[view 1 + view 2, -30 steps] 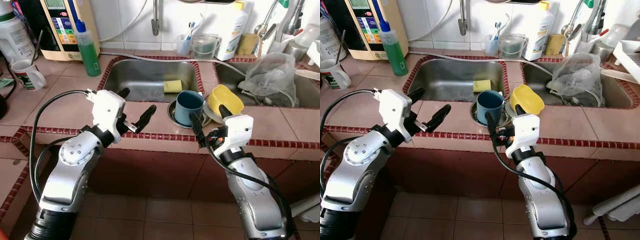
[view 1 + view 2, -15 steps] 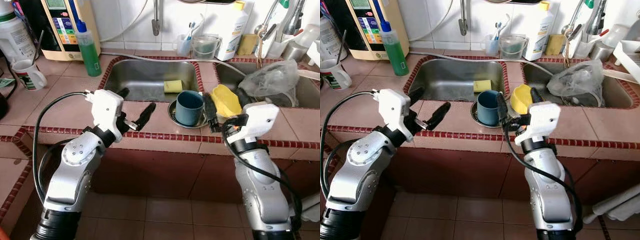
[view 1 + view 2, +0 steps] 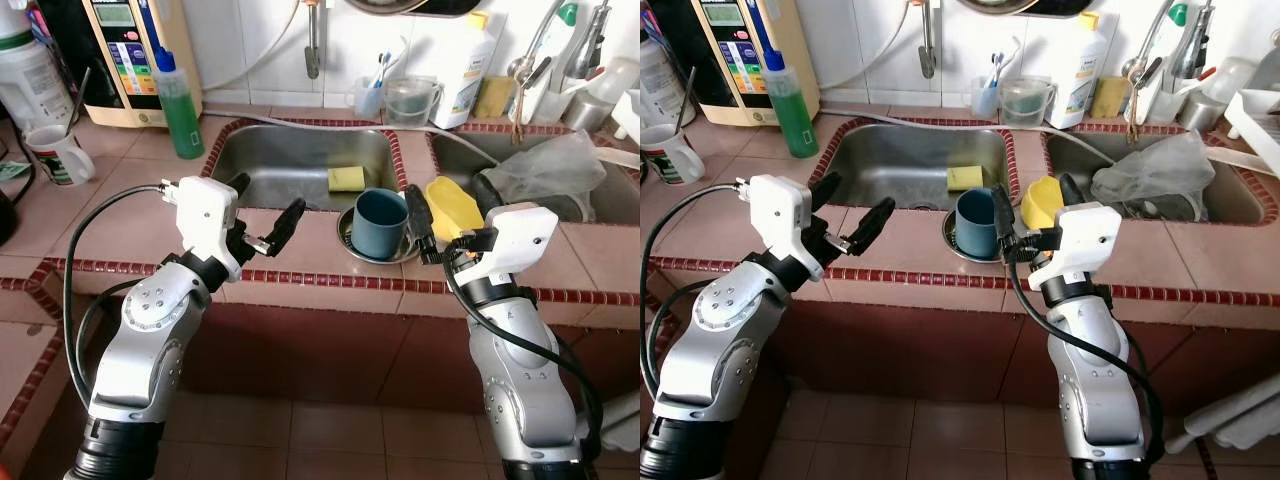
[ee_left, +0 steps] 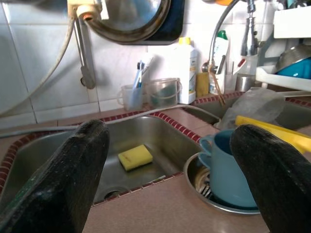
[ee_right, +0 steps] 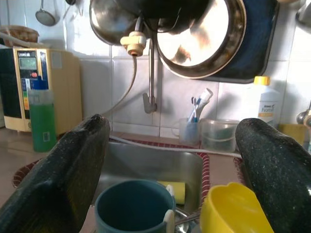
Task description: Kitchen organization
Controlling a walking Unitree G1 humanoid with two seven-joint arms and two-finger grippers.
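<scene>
A dark blue cup [image 3: 380, 221] stands upright on a round metal dish [image 3: 359, 250] on the counter between two sinks. A yellow plastic cup [image 3: 454, 204] lies tilted just to its right. My right gripper [image 3: 446, 192] is open well above the counter, its fingers above and just short of the two cups, with neither cup between them. In the right wrist view both cups [image 5: 131, 206] [image 5: 233, 208] are close ahead. My left gripper [image 3: 264, 203] hovers open over the counter left of the blue cup. A yellow sponge [image 3: 346, 179] lies in the left sink [image 3: 270, 150].
A green soap bottle [image 3: 178, 92], a white mug [image 3: 60, 153] and a water dispenser [image 3: 120, 50] stand at the back left. The right sink holds a crumpled plastic bag [image 3: 550, 170]. A toothbrush cup [image 3: 370, 95], a clear tub [image 3: 410, 100] and a white bottle [image 3: 468, 60] line the back wall.
My right gripper rose a little, staying near the yellow cup. The left gripper stayed about where it was. The camera shifted slightly.
</scene>
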